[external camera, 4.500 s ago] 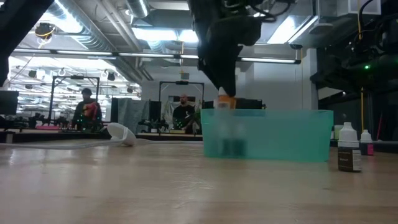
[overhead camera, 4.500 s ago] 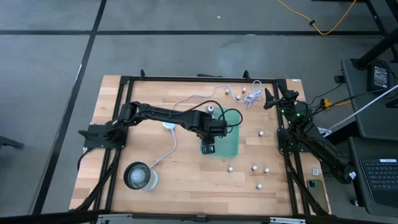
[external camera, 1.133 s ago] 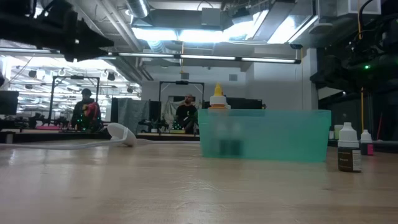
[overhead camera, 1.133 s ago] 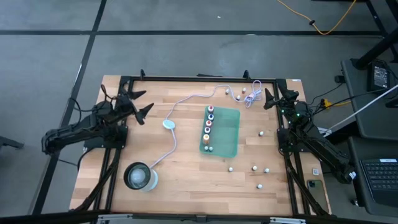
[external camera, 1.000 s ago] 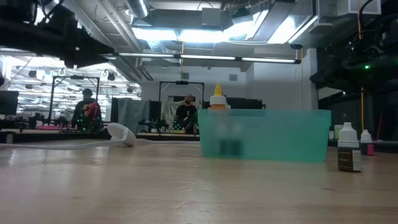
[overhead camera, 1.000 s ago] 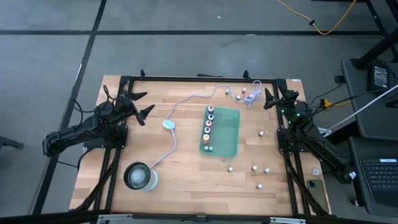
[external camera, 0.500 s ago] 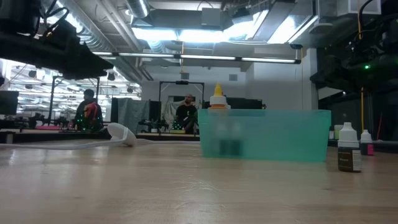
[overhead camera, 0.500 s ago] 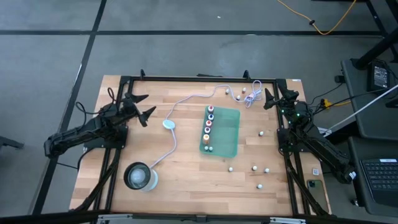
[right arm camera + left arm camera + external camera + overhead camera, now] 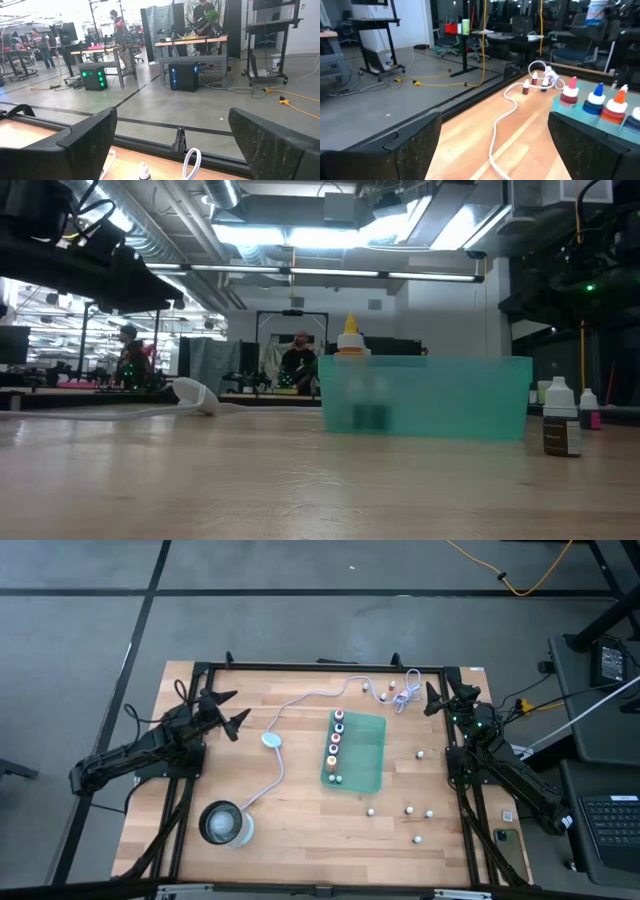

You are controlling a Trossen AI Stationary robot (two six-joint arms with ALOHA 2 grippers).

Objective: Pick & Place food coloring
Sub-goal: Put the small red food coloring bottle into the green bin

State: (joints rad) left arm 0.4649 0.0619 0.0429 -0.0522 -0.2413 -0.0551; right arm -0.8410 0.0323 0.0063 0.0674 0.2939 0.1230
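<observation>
A: Where's the food coloring [image 9: 335, 748]?

B: Five bottles stand in a row inside the green tray [image 9: 366, 765]; others lie scattered on the tabletop [image 9: 300, 830].

A: The end effectors?

B: Left end effector [image 9: 227, 711] and right end effector [image 9: 432, 698] both gape wide, empty, at opposite edges.

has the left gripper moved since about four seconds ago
Yes. The left gripper was over the green tray then; now it sits back at the table's left edge, away from the tray, jaws open and empty.
</observation>
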